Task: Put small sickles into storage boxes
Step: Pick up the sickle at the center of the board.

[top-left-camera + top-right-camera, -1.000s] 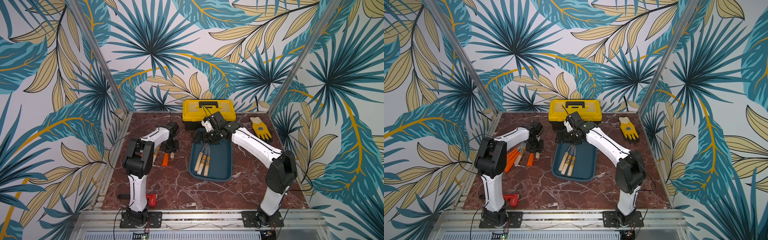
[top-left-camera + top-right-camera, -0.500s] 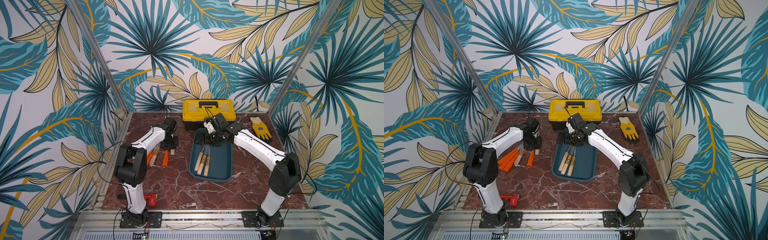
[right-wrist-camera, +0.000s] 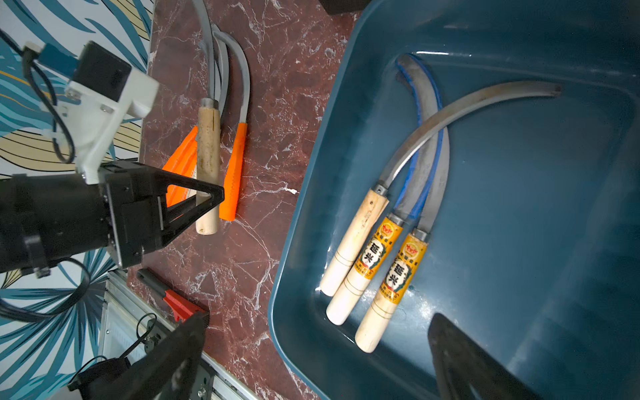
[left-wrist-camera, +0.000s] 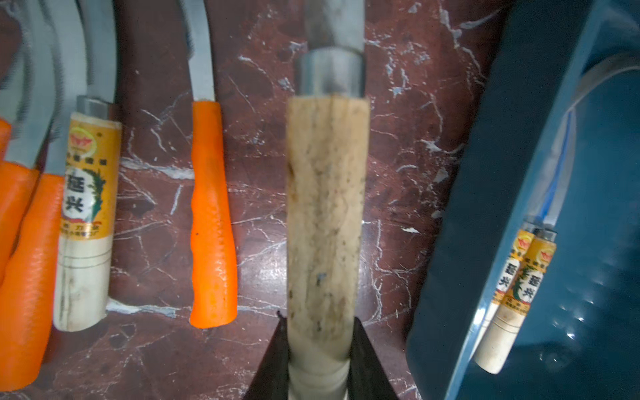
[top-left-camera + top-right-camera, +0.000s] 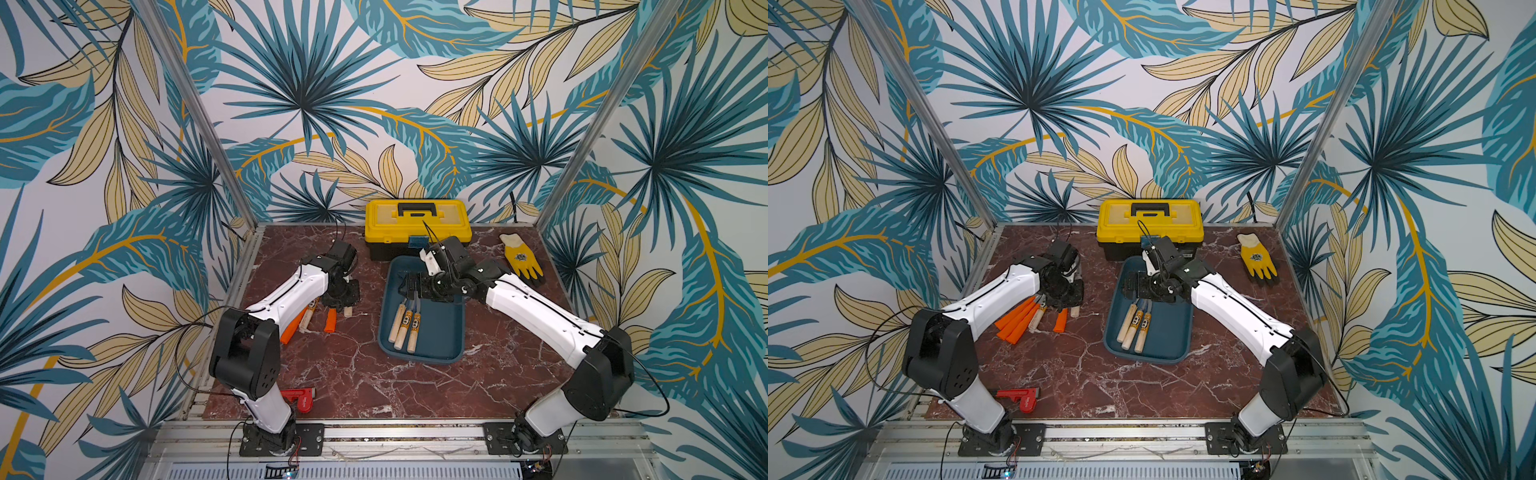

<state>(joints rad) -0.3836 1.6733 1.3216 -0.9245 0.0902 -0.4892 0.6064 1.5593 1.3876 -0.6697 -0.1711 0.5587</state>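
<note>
**Top views.** The blue tray point(image 5: 440, 345) sits in the middle of the table point(image 5: 353, 374). It holds three wooden-handled sickles point(image 5: 404, 328) side by side, handles toward the robot. The loose sickles point(image 5: 1034, 316) lie on the table to the tray's left, partly under the left hand point(image 5: 343, 293). The right hand point(image 5: 1136, 286) hovers over the tray's far end.

**Left wrist view.** The left hand is clamped on the butt end of a plain wooden-handled sickle point(image 4: 323, 214). Whether that sickle is clear of the table cannot be told. An orange-handled sickle point(image 4: 212, 214) lies just beside it, not touching.

**Right wrist view.** The right hand's jaws stand wide apart and hold nothing.

**Handling (a judgement).** The tool looks rigid and probably light. The dry wood should grip well, though a round handle may roll. Held this far back, the blade end will likely droop. Take hold on the handle only, nearer the metal ferrule (never on the thin toothed blade).
</note>
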